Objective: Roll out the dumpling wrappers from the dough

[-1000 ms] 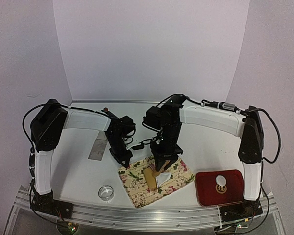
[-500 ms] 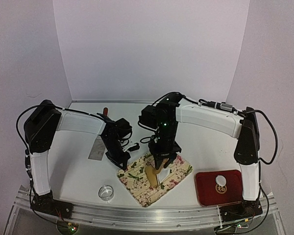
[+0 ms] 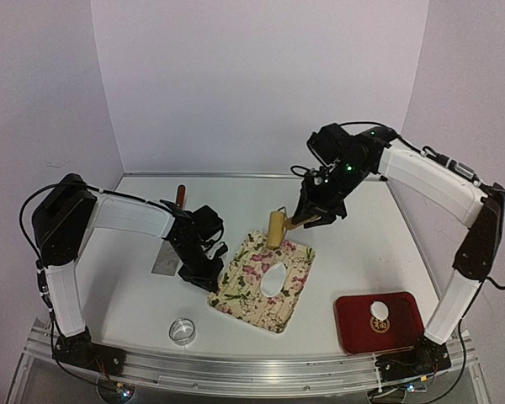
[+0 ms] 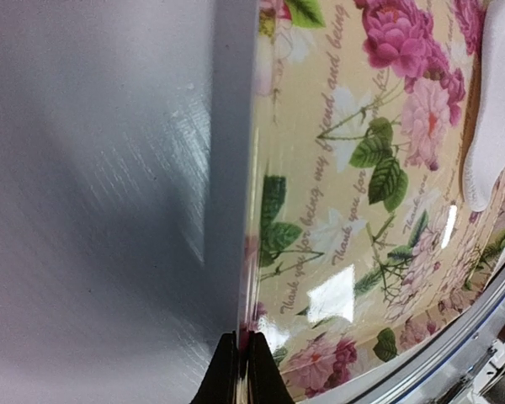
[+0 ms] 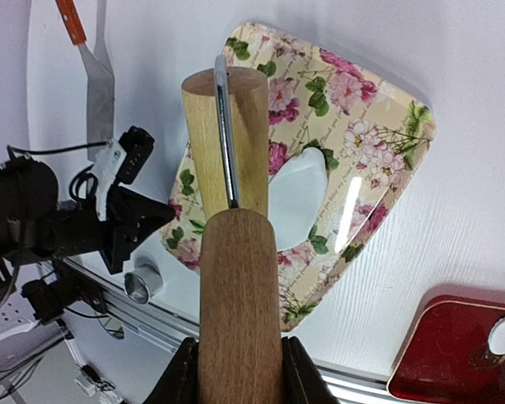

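Two pincers: left pincer [image 4: 242, 376] pinched tight on floral tray [image 4: 345, 210] edge; right pincer [image 5: 240, 374] gripping wooden rolling pin [image 5: 236, 278], aloft; white dough sheet [image 3: 275, 280] on tray.

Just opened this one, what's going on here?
The right gripper holds a wooden rolling pin by one handle, raised in the air near the far edge of a floral tray. The left gripper is clamped on that tray's left edge. A flattened white piece of dough lies in the middle of the tray, and the pin is not touching it. One small round wrapper sits on the red tray at the right.
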